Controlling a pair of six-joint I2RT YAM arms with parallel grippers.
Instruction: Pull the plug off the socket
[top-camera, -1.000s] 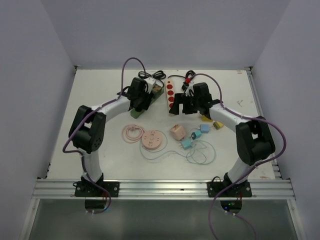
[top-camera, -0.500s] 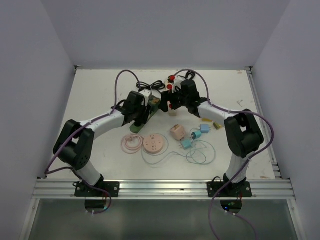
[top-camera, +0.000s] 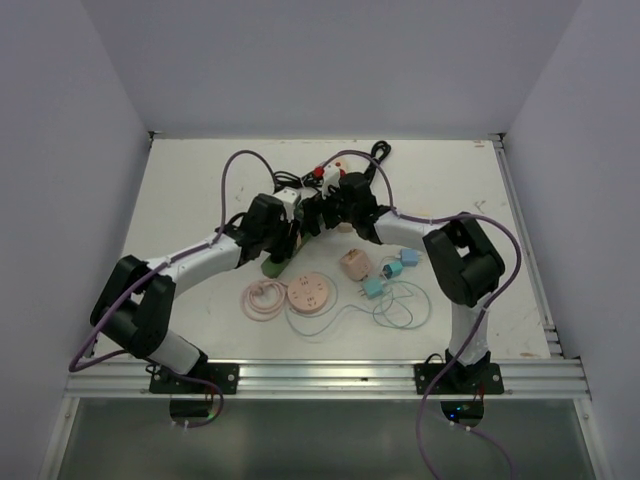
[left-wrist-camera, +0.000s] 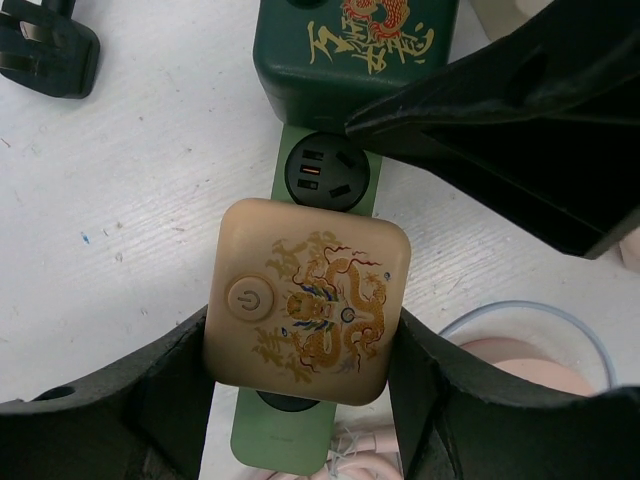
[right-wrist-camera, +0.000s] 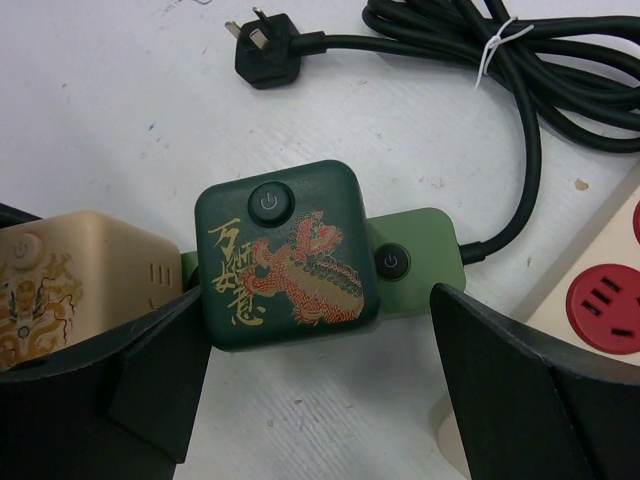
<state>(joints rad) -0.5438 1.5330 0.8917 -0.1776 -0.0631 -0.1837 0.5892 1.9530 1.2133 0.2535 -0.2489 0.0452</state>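
Top view: my left arm reaches forward and to the right, low over the table, with the left gripper (top-camera: 277, 240) over the green strip (top-camera: 271, 266). My right arm bends back to the left, and the right gripper (top-camera: 322, 208) is just beside the left one. Left wrist: my fingers (left-wrist-camera: 150, 400) clamp both sides of the beige plug (left-wrist-camera: 308, 300), which is seated on the green strip. Right wrist: the jaws are wide and straddle the dark green plug (right-wrist-camera: 288, 255). One finger (right-wrist-camera: 140, 380) touches it and the other stands apart.
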